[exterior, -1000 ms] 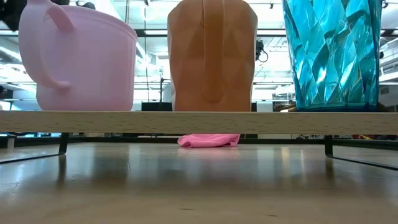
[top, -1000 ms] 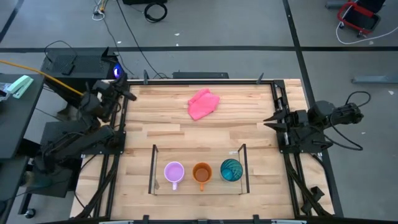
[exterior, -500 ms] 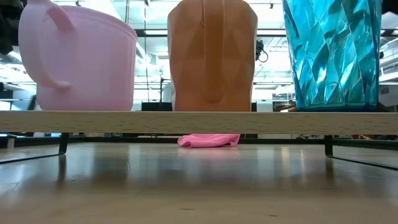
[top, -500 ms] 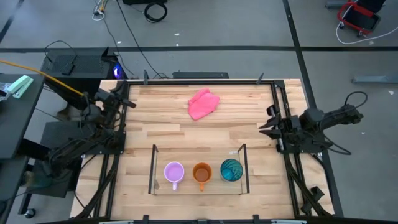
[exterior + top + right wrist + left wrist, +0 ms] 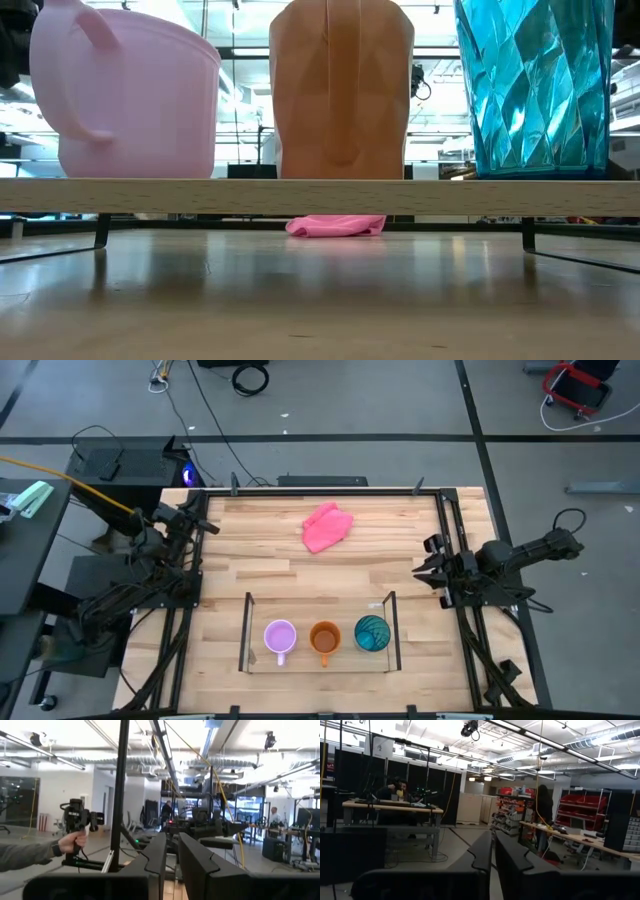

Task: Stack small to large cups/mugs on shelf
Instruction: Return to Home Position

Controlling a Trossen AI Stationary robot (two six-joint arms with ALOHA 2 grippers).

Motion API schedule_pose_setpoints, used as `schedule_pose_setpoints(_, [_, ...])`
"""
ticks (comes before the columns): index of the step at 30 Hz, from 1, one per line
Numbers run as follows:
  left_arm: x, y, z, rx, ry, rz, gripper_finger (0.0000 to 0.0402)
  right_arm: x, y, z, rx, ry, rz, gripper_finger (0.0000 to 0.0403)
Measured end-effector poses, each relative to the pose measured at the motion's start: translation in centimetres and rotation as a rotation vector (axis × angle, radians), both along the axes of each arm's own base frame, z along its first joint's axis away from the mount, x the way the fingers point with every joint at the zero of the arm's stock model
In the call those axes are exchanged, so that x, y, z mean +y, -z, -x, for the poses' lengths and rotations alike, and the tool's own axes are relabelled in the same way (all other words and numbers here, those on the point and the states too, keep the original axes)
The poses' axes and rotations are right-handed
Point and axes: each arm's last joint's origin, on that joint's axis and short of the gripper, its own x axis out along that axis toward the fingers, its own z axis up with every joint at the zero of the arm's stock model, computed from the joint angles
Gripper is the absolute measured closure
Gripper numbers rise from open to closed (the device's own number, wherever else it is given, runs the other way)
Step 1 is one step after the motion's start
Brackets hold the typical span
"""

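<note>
Three vessels stand in a row on the shelf (image 5: 300, 662), each resting on its base: a lilac mug (image 5: 280, 637) on the left, an orange mug (image 5: 325, 638) in the middle, a teal translucent cup (image 5: 372, 632) on the right. The low view shows the lilac mug (image 5: 130, 95), the orange mug (image 5: 340, 90) and the teal cup (image 5: 535, 85) on the wooden shelf board (image 5: 320, 196). My left gripper (image 5: 208, 525) is shut at the table's left edge. My right gripper (image 5: 420, 571) is partly open at the right edge. Both are far from the shelf and touch nothing.
A crumpled pink cloth (image 5: 327, 526) lies on the far middle of the table, also seen under the shelf as the pink cloth (image 5: 335, 226). Bare wood lies between it and the shelf. A person's hand (image 5: 70, 841) holds a device beyond the table.
My right gripper has moved toward the table's near edge and slightly inward along the right edge, still partly open. My left arm has drawn back a little at the left edge. The cups and the cloth have stayed in place.
</note>
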Motion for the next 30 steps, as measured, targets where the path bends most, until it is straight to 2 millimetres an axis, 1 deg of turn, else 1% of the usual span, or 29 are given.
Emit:
schedule_pose_setpoints(2, [0.0,0.0,0.0,0.0,0.0,0.0,0.037,0.0,0.7,0.0,-0.022,-0.001,0.001,0.0345])
schedule_pose_setpoints(5, [-0.1,0.0,0.1,-0.004,0.0,-0.003,0.0371,0.0,1.0,0.2,-0.082,0.006,0.002,0.0345])
schedule_pose_setpoints(8, [-0.2,-0.2,0.3,-0.018,0.0,-0.015,0.0375,-0.1,0.6,0.2,-0.098,0.015,0.017,0.0345])
schedule_pose_setpoints(12, [-0.6,-0.4,0.8,-0.053,0.0,-0.043,0.0381,-0.1,-0.9,0.5,-0.144,0.026,0.023,0.0345])
schedule_pose_setpoints(17, [-0.7,-0.4,0.9,-0.049,-0.004,-0.044,0.0376,-0.3,-0.9,0.9,-0.125,0.06,0.029,0.0345])
schedule_pose_setpoints(23, [-0.7,-0.4,0.9,-0.039,-0.007,-0.042,0.0368,-0.7,-1.2,2.3,-0.176,0.06,0.004,0.0345])
schedule_pose_setpoints(25, [-0.6,-0.3,0.8,-0.031,-0.007,-0.035,0.0368,-0.8,-1.0,2.5,-0.167,0.058,0.006,0.0345])
schedule_pose_setpoints(30, [-0.5,0.1,0.7,-0.003,-0.014,-0.009,0.0375,-0.8,-0.6,2.6,-0.13,0.051,0.002,0.0345])
